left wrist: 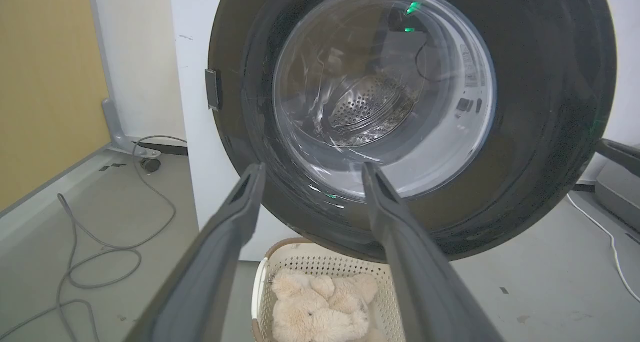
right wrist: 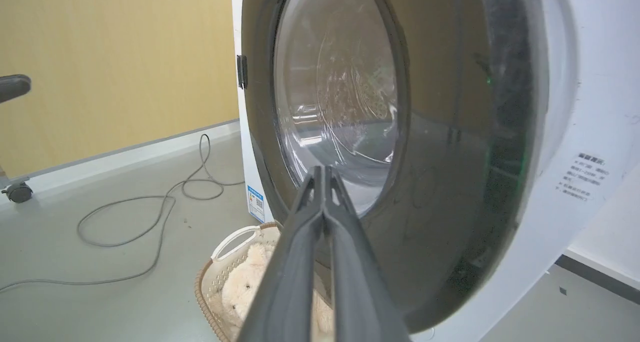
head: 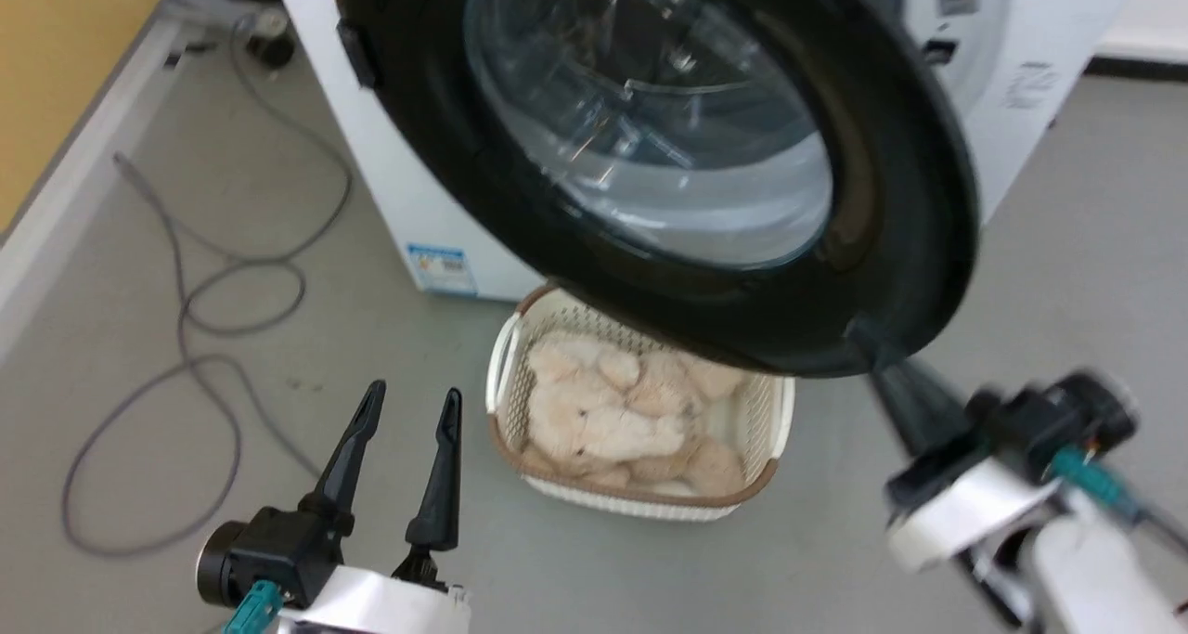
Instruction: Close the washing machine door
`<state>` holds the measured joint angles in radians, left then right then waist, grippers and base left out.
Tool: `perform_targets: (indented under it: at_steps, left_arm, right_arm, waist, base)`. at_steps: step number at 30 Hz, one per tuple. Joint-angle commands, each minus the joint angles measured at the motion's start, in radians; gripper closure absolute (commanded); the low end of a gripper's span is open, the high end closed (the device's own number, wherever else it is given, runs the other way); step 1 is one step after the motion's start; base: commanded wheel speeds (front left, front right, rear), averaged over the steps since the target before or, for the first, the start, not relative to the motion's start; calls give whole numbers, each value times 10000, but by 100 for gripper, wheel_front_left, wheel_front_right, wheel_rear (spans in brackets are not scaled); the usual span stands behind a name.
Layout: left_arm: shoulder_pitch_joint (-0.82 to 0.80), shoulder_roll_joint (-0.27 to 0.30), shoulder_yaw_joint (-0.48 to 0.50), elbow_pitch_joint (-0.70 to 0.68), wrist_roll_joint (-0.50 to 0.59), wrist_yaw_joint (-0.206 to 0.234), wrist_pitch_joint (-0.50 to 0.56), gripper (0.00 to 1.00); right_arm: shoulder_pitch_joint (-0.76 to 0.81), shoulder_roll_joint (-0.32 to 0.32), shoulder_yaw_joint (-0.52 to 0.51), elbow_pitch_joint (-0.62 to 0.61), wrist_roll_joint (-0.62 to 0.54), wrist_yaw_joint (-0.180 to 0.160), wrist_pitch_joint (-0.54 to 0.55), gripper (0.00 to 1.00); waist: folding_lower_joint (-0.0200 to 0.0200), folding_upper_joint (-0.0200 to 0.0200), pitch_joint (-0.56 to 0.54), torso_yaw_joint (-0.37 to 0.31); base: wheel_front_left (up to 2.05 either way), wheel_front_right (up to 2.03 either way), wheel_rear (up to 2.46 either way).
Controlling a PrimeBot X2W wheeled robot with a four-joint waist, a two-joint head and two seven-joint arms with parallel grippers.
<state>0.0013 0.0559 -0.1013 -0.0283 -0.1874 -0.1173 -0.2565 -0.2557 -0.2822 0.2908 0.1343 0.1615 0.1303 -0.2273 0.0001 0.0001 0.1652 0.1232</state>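
Note:
The washing machine door (head: 891,198), a wide glossy black ring around a bulging glass window, stands swung out from the white washing machine (head: 408,179), its latch edge on the right. My left gripper (head: 414,393) is open and empty low on the left, well short of the door. In the left wrist view its fingers (left wrist: 240,217) frame the door (left wrist: 540,106). My right gripper (head: 872,355) is shut on nothing, with its tips at the door's lower right rim. In the right wrist view the closed gripper (right wrist: 324,171) points at the door (right wrist: 450,182). Contact there is unclear.
A cream perforated basket (head: 775,430) holding a beige plush toy (head: 603,411) sits on the floor below the door, between my arms. A grey cable (head: 186,337) loops over the floor on the left. A yellow wall (head: 56,58) with a pale skirting runs along the far left.

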Motion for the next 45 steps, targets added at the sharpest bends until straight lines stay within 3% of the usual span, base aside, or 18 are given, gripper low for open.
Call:
perform_targets:
  at_steps: [1, 11, 27, 34, 45]
  left_arm:
    - [-138, -12, -11, -38, 47, -30, -53, 0]
    - [-827, -51, -226, -94, 2, -69, -53, 0]
    - [-1506, -55, -532, -312, -299, 104, -53, 0]
    - [-1668, -56, -672, -263, -352, 159, -53, 0]
    - [-1807, -56, -680, -124, -432, 315, -53, 0]
  right_arm:
    - [-178, -70, -5, 60, 87, 4, 32, 100]
    - [-2135, -858, -1248, 1162, 848, 4, 932, 100]
    - [-4723, -1390, -2352, 2537, 1264, 4, 1910, 100]
    - [-6008, -1345, -2974, 3423, 1064, 4, 1951, 100]
    - [-6616, -1209, -3380, 4553, 730, 4, 1479, 100]
  waist:
    - [-1, -1, 273, 218]
    - [-1, -1, 1284, 802]
    - [-1, -1, 2426, 1236]
    - [-1, -1, 2696, 1337]
    - [-1, -1, 2543, 1340]
  base:
    - [0, 0, 0]
    - [0, 0, 0]
    - [0, 0, 0]
    - [0, 0, 0]
    - [0, 0, 0]
